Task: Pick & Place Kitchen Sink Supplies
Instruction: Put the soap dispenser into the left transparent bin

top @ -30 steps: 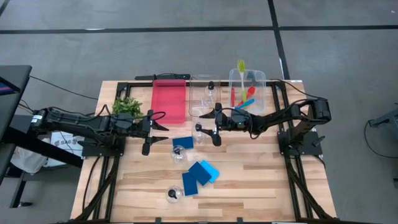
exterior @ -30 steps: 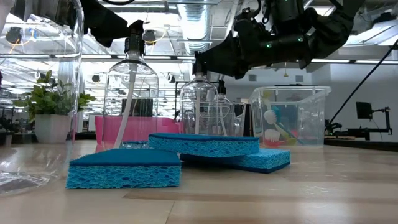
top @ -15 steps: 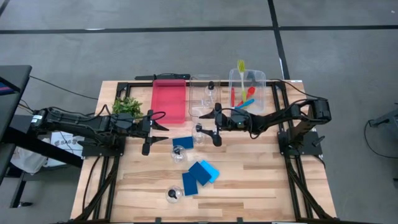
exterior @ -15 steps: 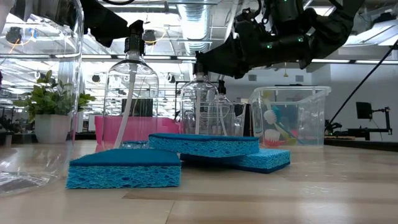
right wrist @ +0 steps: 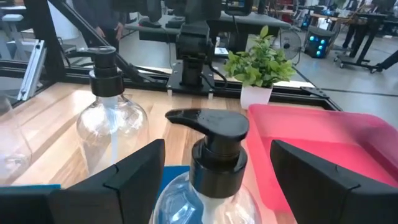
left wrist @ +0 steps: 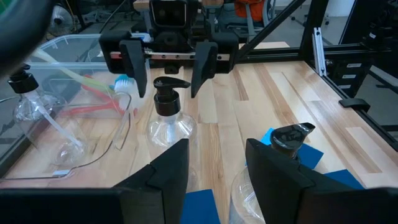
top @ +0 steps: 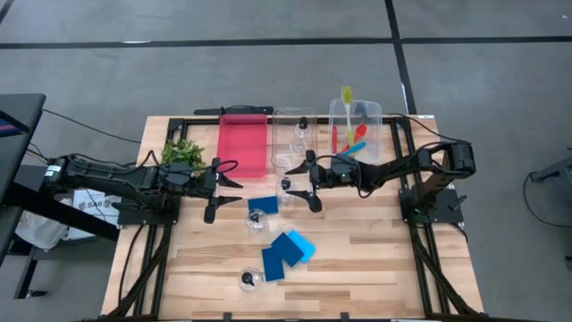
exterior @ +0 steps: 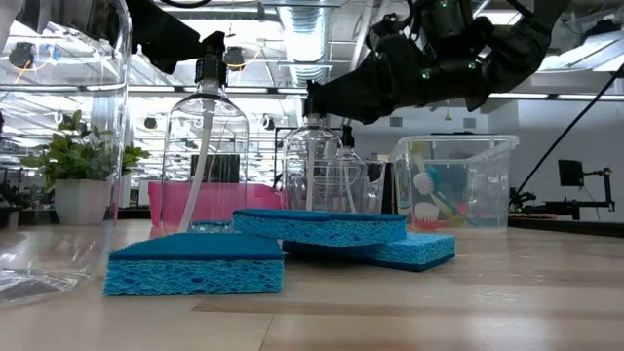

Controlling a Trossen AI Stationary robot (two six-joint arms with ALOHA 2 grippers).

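Observation:
A clear black-capped bottle [top: 286, 191] stands upright on the table's middle. Its pump head [right wrist: 211, 134] lies between the fingers of my open right gripper [top: 310, 183], which comes level from the right and touches nothing. Left of it, my left gripper [top: 223, 188] waits open and holds nothing. A second bottle [top: 256, 220] stands beside a blue sponge [top: 263, 205]. Three more sponges [top: 288, 251] lie in a cluster nearer the front, and a third bottle [top: 249, 279] stands near the front edge. Brushes [top: 351, 134] lie in a clear bin.
A red tray [top: 243, 143] and a clear bin [top: 288, 143] holding another bottle [top: 301, 132] sit at the back, with the brush bin [top: 375, 116] to their right. A small plant [top: 183, 152] stands at the back left. Bare wood lies front right.
My right gripper has turned a little at the wrist while staying around the same bottle's pump head; its fingers stay open.

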